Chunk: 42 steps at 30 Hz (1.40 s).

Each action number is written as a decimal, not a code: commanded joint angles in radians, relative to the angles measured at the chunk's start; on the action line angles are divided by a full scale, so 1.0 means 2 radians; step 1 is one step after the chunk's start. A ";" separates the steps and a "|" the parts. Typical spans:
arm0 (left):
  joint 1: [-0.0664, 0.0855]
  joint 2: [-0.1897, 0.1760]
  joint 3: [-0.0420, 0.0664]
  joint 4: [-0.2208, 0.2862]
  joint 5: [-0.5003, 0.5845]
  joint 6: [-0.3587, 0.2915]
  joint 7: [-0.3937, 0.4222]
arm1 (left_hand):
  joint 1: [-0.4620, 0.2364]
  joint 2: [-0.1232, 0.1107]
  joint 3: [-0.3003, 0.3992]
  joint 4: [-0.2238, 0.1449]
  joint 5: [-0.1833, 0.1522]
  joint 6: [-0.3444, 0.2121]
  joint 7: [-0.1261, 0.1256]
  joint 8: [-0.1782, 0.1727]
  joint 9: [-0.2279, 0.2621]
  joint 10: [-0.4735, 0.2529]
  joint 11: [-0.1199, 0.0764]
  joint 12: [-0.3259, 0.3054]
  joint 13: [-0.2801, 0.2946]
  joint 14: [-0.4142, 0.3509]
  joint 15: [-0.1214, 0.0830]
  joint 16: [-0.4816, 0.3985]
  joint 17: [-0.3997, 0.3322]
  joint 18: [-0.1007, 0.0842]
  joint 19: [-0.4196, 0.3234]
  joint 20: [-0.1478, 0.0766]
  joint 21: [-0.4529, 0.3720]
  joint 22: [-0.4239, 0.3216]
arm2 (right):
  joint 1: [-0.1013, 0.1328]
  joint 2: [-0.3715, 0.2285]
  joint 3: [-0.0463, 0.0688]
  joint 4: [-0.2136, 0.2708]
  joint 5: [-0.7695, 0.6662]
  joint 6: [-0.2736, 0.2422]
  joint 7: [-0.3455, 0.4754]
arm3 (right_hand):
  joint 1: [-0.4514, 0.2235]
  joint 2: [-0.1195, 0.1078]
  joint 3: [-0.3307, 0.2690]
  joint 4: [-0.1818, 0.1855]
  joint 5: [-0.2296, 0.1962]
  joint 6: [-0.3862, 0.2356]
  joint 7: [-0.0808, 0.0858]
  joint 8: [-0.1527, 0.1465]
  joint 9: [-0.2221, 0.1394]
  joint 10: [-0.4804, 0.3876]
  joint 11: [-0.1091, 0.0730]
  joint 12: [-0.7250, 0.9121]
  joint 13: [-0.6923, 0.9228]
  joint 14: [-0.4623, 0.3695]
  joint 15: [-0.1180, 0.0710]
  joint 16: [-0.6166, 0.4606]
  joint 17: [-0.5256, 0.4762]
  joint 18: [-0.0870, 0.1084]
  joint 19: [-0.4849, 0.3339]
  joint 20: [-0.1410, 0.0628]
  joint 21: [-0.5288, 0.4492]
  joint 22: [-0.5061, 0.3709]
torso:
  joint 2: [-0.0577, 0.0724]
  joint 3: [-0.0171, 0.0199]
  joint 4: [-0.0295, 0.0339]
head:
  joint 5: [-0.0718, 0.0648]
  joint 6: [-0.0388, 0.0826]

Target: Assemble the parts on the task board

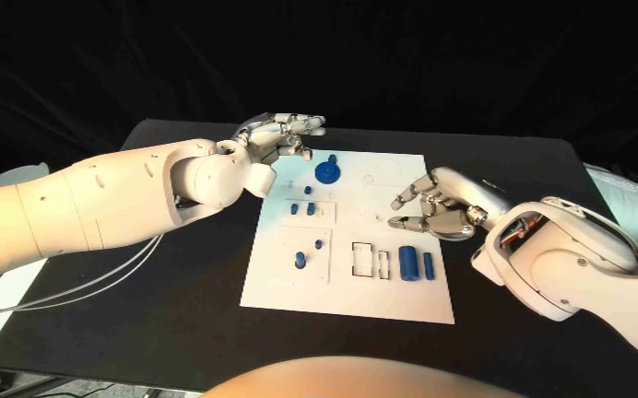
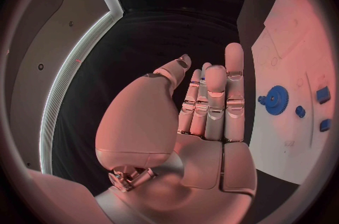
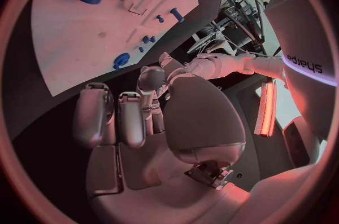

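The white task board (image 1: pixel 348 274) lies in the middle of the black table. A blue gear (image 1: pixel 327 172) sits near its far edge, small blue pieces (image 1: pixel 303 207) stand left of centre, and two blue cylinders (image 1: pixel 418 263) lie at its near right. My left hand (image 1: pixel 279 136) hovers at the board's far left corner; its fingers (image 2: pixel 215 100) are straight and hold nothing, with the gear (image 2: pixel 276 100) beside them. My right hand (image 1: pixel 433 206) hangs over the board's right side with its fingers (image 3: pixel 130 119) curled in, and nothing shows in them.
Rectangular slots (image 1: pixel 371 260) lie open in the board beside the cylinders. Two more small blue pieces (image 1: pixel 310 251) sit in the near left square. White cables (image 1: pixel 93 283) trail over the table's left edge. Bare black table (image 1: pixel 159 324) surrounds the board.
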 commanded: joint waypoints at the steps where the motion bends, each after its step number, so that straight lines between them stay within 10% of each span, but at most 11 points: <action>1: 0.000 0.001 -0.001 -0.001 -0.001 0.004 0.008 | -0.001 0.004 -0.003 0.000 -0.001 -0.003 0.000 0.003 0.001 -0.003 0.001 0.003 0.000 0.000 0.004 0.002 0.000 0.010 0.004 0.000 -0.002 -0.001 | -0.007 -0.018 -0.002 0.012 0.049 0.006 -0.070 | -0.004 0.002 -0.029 0.015 0.019 -0.010 -0.001 0.009 0.005 -0.017 0.003 0.072 0.084 0.035 0.004 0.009 0.028 -0.003 0.005 -0.001 0.006 0.010 | -0.005 -0.0017 -0.0070 | -0.007 0.003; 12: 0.000 0.005 -0.004 -0.004 -0.001 0.007 0.008 | 0.000 0.005 -0.003 0.000 -0.001 -0.003 0.000 0.003 0.001 -0.003 0.001 0.003 0.001 0.000 0.004 0.002 0.000 0.010 0.004 0.000 -0.002 -0.001 | -0.035 -0.031 -0.006 0.016 0.019 0.018 -0.149 | -0.011 0.014 -0.105 0.074 0.030 -0.035 0.003 0.040 0.021 0.002 0.007 0.214 0.249 0.043 0.004 0.040 0.076 -0.011 0.015 0.005 0.033 0.049 | -0.008 -0.0037 -0.0136 | -0.015 -0.001; 42: -0.001 0.004 -0.004 -0.005 -0.001 0.009 0.007 | 0.000 0.005 -0.003 0.000 -0.001 -0.003 0.000 0.004 0.001 -0.004 0.001 0.004 0.001 0.000 0.004 0.003 0.001 0.010 0.004 0.000 -0.002 -0.001 | -0.052 0.011 -0.007 -0.004 -0.043 0.065 -0.173 | 0.000 0.028 -0.136 0.077 0.036 -0.046 0.003 0.062 0.031 0.020 0.008 0.258 0.298 0.048 0.005 0.058 0.106 -0.018 0.025 0.006 0.057 0.084 | -0.008 -0.0062 -0.0056 | -0.017 -0.009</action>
